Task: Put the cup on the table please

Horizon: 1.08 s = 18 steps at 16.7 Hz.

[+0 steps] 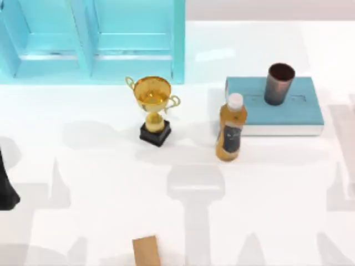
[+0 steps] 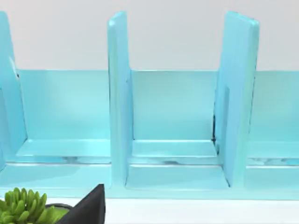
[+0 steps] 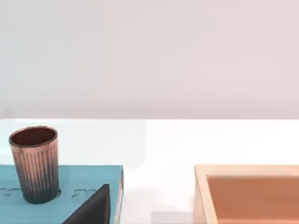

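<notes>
The cup (image 1: 280, 83) is a small ribbed copper-brown tumbler standing upright on a flat teal block (image 1: 288, 113) at the back right of the white table (image 1: 89, 221). The right wrist view shows the cup (image 3: 35, 164) on the block (image 3: 84, 186), with a dark part of my right gripper (image 3: 93, 209) low in the picture, apart from the cup. My left arm (image 1: 5, 188) is parked at the table's far left edge. A dark part of my left gripper (image 2: 88, 211) appears in the left wrist view.
An amber bottle (image 1: 231, 128) with a white cap stands just in front of the block's left end. A gold trophy (image 1: 153, 108) stands mid-table. A light blue cabinet (image 1: 91, 39) fills the back left. A wooden box (image 3: 247, 196) and a green plant (image 2: 25, 207) sit near the grippers.
</notes>
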Tool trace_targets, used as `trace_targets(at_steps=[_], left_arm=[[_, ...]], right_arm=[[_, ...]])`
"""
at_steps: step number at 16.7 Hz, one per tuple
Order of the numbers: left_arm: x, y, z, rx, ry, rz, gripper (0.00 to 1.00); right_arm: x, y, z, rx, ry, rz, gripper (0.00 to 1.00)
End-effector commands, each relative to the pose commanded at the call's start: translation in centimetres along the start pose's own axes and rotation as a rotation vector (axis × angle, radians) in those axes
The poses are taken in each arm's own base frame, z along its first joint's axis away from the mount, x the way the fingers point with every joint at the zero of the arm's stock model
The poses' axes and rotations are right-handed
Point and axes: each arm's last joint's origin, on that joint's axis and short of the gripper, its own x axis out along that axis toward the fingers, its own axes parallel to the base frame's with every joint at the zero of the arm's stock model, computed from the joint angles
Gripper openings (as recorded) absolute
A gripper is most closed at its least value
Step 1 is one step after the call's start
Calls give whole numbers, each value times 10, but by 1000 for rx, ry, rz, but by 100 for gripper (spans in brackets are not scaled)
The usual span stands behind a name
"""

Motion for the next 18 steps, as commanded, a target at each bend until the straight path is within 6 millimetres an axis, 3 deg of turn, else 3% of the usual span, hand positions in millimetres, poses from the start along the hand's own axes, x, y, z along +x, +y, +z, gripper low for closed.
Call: trace_targets(at_steps=[3,6,8,11,14,18], left_arm=[[0,0,0,0,0,0,100],[0,0,0,0,0,0,100],[0,0,0,0,0,0,100],[0,0,0,0,0,0,100],[0,0,0,0,0,0,100],[0,0,0,0,0,0,100]], right_arm=[[0,0,2,1,8,-1,100],[1,-1,18,16,78,-17,100],[4,-3,40,34,160,-38,100],[17,-6,88,71,304,-77,100],[49,-9,146,109,462,-113,100],[121,-9,200,147,707,-143,100]])
